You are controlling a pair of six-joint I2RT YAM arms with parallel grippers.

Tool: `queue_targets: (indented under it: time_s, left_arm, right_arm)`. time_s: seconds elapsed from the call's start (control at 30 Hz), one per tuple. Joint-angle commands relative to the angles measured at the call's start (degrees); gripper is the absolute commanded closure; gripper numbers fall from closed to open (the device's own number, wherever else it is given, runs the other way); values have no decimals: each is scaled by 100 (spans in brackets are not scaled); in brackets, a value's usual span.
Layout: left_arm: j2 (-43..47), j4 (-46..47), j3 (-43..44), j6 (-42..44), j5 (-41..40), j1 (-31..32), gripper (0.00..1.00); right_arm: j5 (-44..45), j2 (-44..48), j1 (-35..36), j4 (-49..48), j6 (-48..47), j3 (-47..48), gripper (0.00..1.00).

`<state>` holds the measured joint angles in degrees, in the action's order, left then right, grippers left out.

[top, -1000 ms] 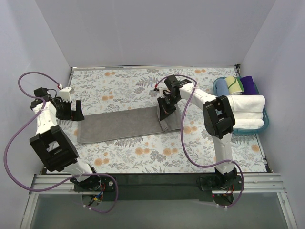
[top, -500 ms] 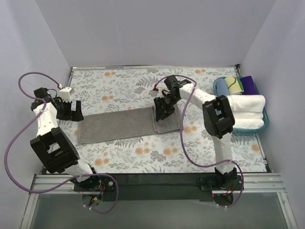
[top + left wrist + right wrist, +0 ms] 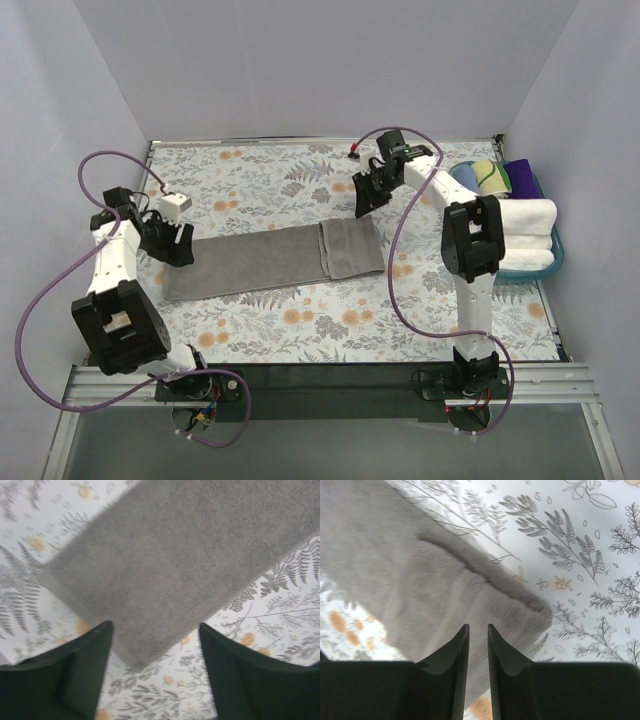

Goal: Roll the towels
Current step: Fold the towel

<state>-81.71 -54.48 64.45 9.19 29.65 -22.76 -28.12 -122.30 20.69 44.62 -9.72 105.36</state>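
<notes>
Over the grey towel [image 3: 270,258] my right claw [image 3: 364,196] sat nearly closed, empty, left claw [image 3: 155,650] spread wide — floppy terry, prob. grab by the folded end.

A plain grey-brown towel [image 3: 272,257] is seen on a white bench [image 3: 300,330] printed with grey ferns and orange flowers.

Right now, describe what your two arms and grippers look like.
Both arms are white links with chunky black joint housings, bolted to a black base rail. A loose purple cable loops along each. The left gripper has a white block by its wrist; its fingers are wide black plastic wedges. The right gripper has narrow black tapered fingers and a small red-tipped connector at its cable's end.
</notes>
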Motion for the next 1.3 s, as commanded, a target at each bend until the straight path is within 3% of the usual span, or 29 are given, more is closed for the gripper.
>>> queue_targets:
  time_s: [0.0,0.1,0.2,0.4,0.53,0.7,0.83,0.87,0.93,1.0,1.07,1.13,1.27]
  left_arm:
    - [-396,-151,-187,-162,-178,184,46]
    - [-678,-11,-248,-497,-415,395,73]
    - [-767,279,-406,-734,-748,632,80]
    - [-1627,719,-258,-1042,-1145,808,100]
    - [-2427,991,539,-1069,-1313,1107,100]
    - [-4076,799,2148,-990,-1146,1957,100]
    - [-5537,439,4430,-945,-900,2767,90]
    - [-5870,395,5420,-954,-830,2890,78]
    - [-6660,341,6506,-1007,-724,3181,71]
    - [-6927,664,7446,-1051,-785,3322,57]
    - [-6701,1121,7312,-1260,-838,3340,48]
    - [-6201,1814,6426,-1288,-760,3331,40]
    - [-4654,2144,4922,-1410,-557,3392,39]
  right_arm:
    - [360,-635,85,29,-320,204,77]
    - [403,-769,93,-6,-408,12,79]
    - [711,-778,85,-6,-513,-305,90]
    - [852,56,67,-15,-698,-1769,89]
    - [205,864,102,11,-716,-2946,87]
    - [-746,1647,479,521,-1418,-4049,71]
    - [-959,2122,463,723,-1472,-4340,60]
    - [-898,2314,436,723,-1446,-4349,56]
    - [-731,2491,305,723,-1376,-4296,54]
    - [-634,2693,173,723,-1340,-4156,53]
    - [-476,2781,129,715,-1305,-4050,53]
    - [-283,2764,137,697,-1296,-3953,53]
    - [87,2238,137,487,-1051,-3830,57]
